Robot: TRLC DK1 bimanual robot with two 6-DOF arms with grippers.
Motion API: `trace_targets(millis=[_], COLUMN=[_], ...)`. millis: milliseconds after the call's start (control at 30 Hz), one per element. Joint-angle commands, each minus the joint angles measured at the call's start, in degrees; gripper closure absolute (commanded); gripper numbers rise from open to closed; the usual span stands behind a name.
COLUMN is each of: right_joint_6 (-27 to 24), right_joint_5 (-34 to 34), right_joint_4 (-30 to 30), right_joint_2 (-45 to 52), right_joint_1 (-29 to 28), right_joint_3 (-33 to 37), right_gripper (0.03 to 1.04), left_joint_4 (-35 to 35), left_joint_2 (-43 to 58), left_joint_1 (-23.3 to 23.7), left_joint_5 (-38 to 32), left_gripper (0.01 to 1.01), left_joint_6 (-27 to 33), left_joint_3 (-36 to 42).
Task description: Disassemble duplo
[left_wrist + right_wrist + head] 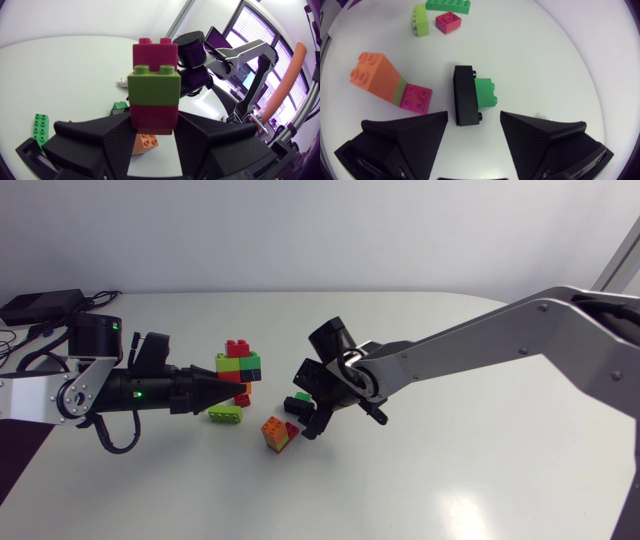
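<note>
The left gripper (154,127) has its fingers clenched on the red-green stack (153,85), centre-left in the head view, likely bracing it for separation. The right gripper (472,125) has its fingers released above the black-green pair (470,95), apparently aligned for grasping.

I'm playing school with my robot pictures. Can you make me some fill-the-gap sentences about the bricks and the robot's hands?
1. The left hand is shut on a stack whose top brick is ___.
2. The right hand holds nothing, so it is ___.
3. Ahead of the right hand, a green brick is stuck to a bigger brick coloured ___.

Missing words: red; open; black.
</note>
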Motion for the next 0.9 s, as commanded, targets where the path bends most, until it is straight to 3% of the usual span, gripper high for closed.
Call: trace_targets(millis=[0,167,300,467,600,867], right_joint_6=[3.2,7.5,8.5,8.5,8.5,12.2], right_joint_5=[-7.4,-33.8,-45.9,-50.8,-52.8,-54.6], right_joint_4=[-0.4,1.4,2.3,3.3,4.8,11.8], right_joint_2=[-5.6,-10.6,-11.3,-11.5,-11.9,-13.5], right_joint_1=[-2.8,-9.9,-11.2,-10.7,-10.1,-10.2], right_joint_3=[-1.9,-3.9,-4.5,-5.3,-6.1,-8.8], right_gripper=[0.12,0.12,0.12,0.12,0.12,0.12], left_joint_4=[0.1,-0.3,-0.7,-3.8,-7.7,-20.5], left_joint_2=[0.6,0.6,0.4,-0.6,-1.0,-1.6], left_joint_1=[0.1,0.3,-0.4,-3.6,-4.3,-11.3], left_joint_5=[0.2,0.3,0.7,1.1,6.8,7.0], left_gripper=[0.597,0.595,0.597,0.597,0.597,0.597], left_joint_6=[1.0,0.9,1.2,3.9,5.5,18.2], left_joint_3=[0.8,1.0,0.8,0.2,0.4,0.6])
